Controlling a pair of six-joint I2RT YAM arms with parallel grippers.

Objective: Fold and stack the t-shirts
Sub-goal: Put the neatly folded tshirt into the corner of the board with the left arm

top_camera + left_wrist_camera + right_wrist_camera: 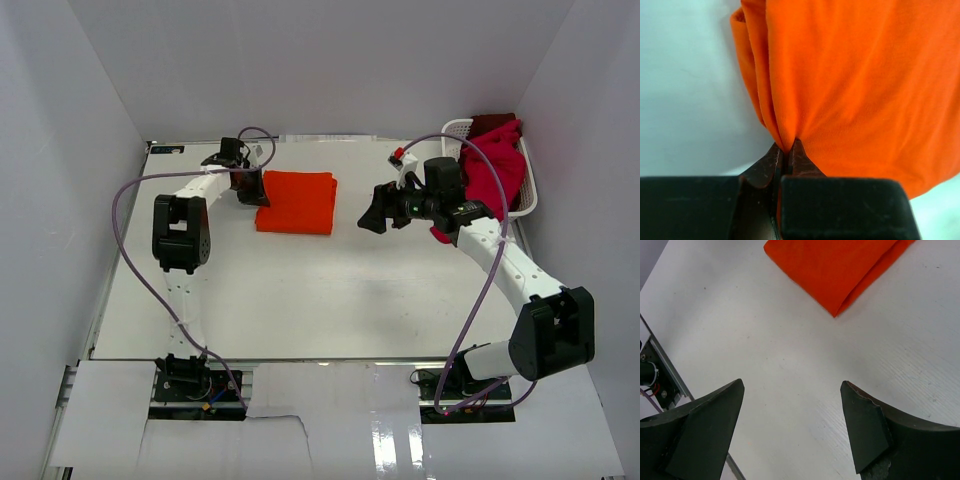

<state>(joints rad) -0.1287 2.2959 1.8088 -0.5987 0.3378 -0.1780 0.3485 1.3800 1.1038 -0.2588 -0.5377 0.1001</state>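
Note:
A bright orange t-shirt (pixel 297 202) lies folded into a flat rectangle on the white table, left of centre. My left gripper (pixel 250 190) is at its left edge, shut on a pinch of the orange cloth (pixel 850 75) that bunches up between the fingertips. Crimson-magenta t-shirts (pixel 497 165) spill out of the white basket at the back right. My right gripper (pixel 375 218) hovers right of the orange t-shirt, open with nothing between its fingers. In the right wrist view the orange t-shirt's corner (pixel 835 270) lies ahead of the right gripper (pixel 792 390) over bare table.
The white lattice basket (pixel 455 130) stands at the table's back right corner against the wall. White walls enclose the table on three sides. A purple cable (pixel 130 235) loops beside the left arm. The table's near edge and frame (pixel 662 372) show in the right wrist view.

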